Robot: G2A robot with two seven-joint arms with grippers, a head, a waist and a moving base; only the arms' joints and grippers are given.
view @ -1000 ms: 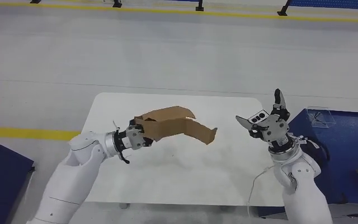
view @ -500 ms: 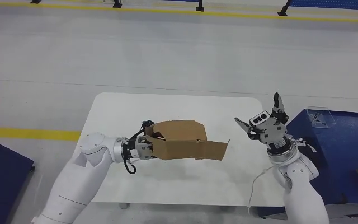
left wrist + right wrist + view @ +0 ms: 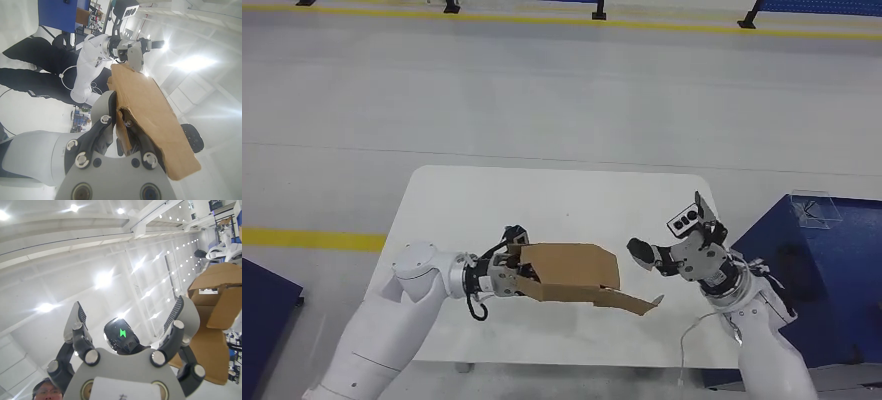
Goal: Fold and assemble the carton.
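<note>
— What takes up the most room?

— The white table [image 3: 442, 210], seen from above with both arms reaching over its near half.

— And the carton?

— The brown carton [image 3: 572, 272] is held up over the near middle of the table. It lies roughly level with a broad side facing up. In the left wrist view it [image 3: 147, 106] runs away from the camera as one long cardboard panel, with a torn, crumpled corner right at the jaws.

— Anything loose on it?

— A flap [image 3: 634, 298] sticks out from the lower right end, angled toward the table's near edge.

— Who has hold of it?

— The left gripper [image 3: 512, 274] is clamped on the carton's left end, the cardboard edge pinched between its jaws [image 3: 117, 111].

— And the other one?

— The right gripper [image 3: 667, 232] sits just beside the carton's right end, spread wide with nothing in it. In its own wrist view [image 3: 129, 303] the fingers [image 3: 179, 309] stand well apart and the carton [image 3: 208, 317] is off to one side. Whether a finger touches the cardboard, I cannot tell.
</note>
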